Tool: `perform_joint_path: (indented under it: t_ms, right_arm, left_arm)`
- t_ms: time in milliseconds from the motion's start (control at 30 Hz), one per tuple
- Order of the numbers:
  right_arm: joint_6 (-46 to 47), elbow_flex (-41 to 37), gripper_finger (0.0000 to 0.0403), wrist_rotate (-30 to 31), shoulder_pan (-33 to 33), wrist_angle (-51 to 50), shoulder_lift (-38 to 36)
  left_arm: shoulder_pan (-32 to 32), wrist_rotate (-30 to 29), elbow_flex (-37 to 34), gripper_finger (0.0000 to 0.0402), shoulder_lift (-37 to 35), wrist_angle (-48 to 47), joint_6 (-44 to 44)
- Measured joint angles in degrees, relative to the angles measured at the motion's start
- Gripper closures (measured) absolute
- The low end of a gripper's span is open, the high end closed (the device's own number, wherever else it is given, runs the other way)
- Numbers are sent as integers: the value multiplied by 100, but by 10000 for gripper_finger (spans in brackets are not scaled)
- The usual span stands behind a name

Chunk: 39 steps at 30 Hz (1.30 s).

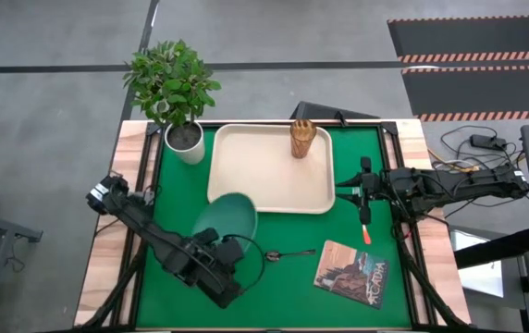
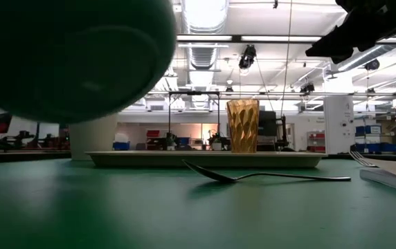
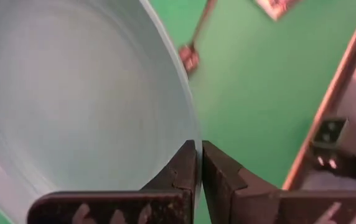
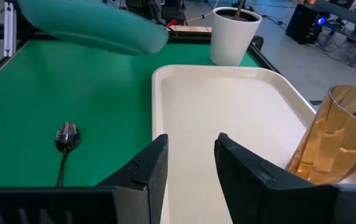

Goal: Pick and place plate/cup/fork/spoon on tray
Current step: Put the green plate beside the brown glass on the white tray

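Observation:
The teal-green plate (image 1: 226, 220) is in the air over the tray's near left corner, held by my left gripper (image 1: 231, 244); it also shows in the right wrist view (image 4: 91, 28) and the low view (image 2: 66, 48). The cream tray (image 1: 264, 176) lies at the table's far edge with the amber cup (image 1: 302, 139) standing upright in its far right corner. The dark spoon (image 1: 289, 253) lies on the green mat near the tray's near edge. The fork (image 1: 366, 228), with its orange handle, lies on the mat right of the tray. My right gripper (image 4: 190, 155) is open and empty at the tray's right edge. My left gripper pinches the plate's rim (image 3: 193, 134) between its two fingers, on the plate's near side. The fingers come from the table's left side. The plate is lifted clear of the table and tilted.
A white plant pot (image 1: 187, 143) with a leafy plant stands at the tray's far left. A brown-covered book (image 1: 352, 273) lies at the near right. The green mat (image 1: 172, 185) left of the tray is bare but for the plant pot.

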Motion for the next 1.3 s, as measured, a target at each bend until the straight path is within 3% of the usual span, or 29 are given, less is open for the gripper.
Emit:
perform_joint_path:
  t_ms: [167, 667, 1000, 1300]
  right_arm:
    - [-39, -9, 282, 3, 0, 0, 0]
    - [-190, -9, 282, -3, 0, -152, -46]
    - [-308, -9, 282, -2, 0, -174, -48]
    - [-345, -9, 282, -2, 0, -172, -47]
  left_arm:
    - [424, -416, -44, 401, 4, 100, 770]
    - [2465, -506, -525, 401, 280, 894, 2791]
    - [3334, -499, -1463, 401, 278, 2249, 3456]
    - [3579, -302, -2001, 401, 278, 2717, 3446]
